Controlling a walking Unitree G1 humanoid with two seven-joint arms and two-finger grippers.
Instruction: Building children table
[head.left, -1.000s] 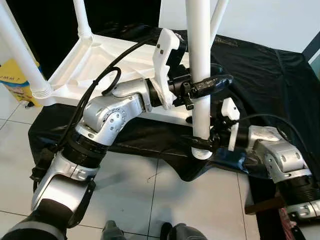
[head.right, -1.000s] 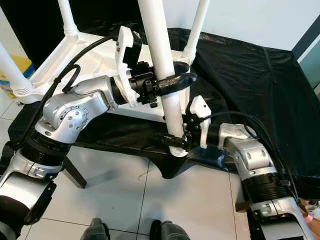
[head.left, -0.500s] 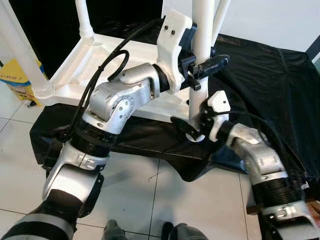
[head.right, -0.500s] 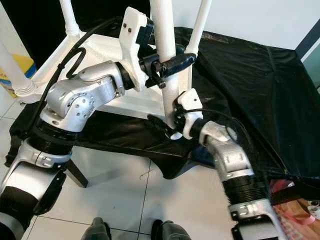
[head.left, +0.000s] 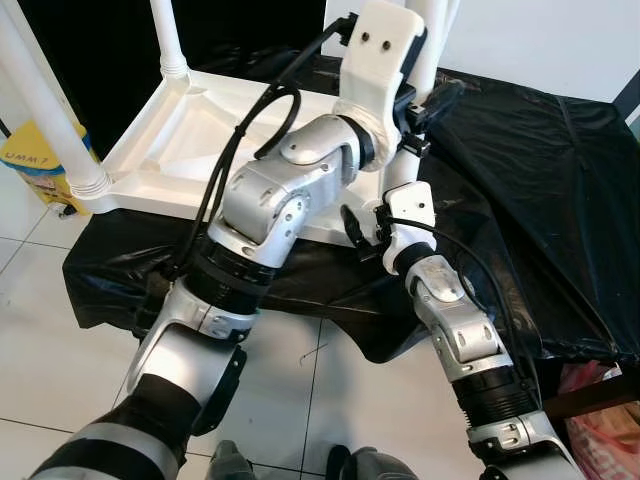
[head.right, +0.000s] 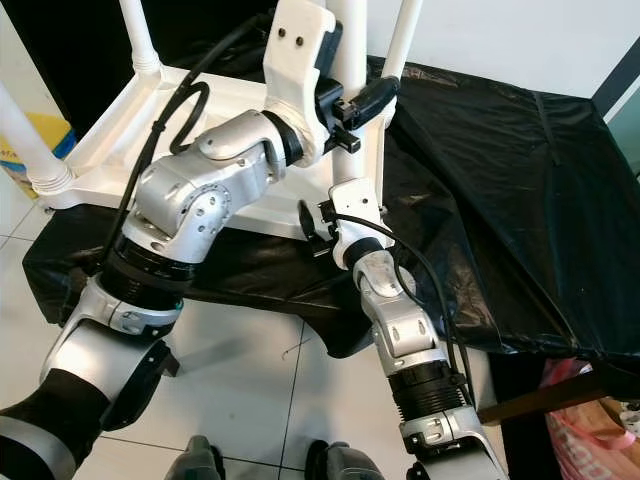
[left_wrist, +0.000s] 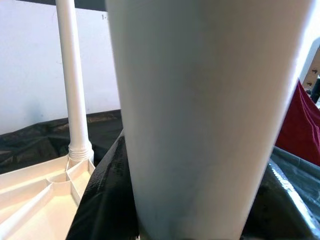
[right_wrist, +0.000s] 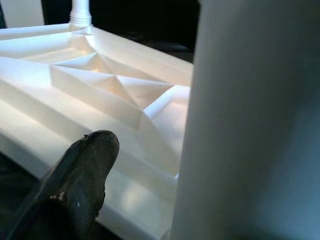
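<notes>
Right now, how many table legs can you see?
4. One leg stands near left, one far left, one far right, and one near right, held by the left gripper. None seems hidden.

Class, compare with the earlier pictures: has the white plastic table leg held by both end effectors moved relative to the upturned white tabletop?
Yes. The white plastic table leg has moved away from the robot, onto the upturned white tabletop's near corner.

Both arms are crowding around the near white leg (head.right: 352, 150) at the corner of the upside-down table (head.left: 190, 140). Three other legs (head.left: 45, 100) are sticking up. The floor (head.left: 60, 380) in front is giving open room.
</notes>
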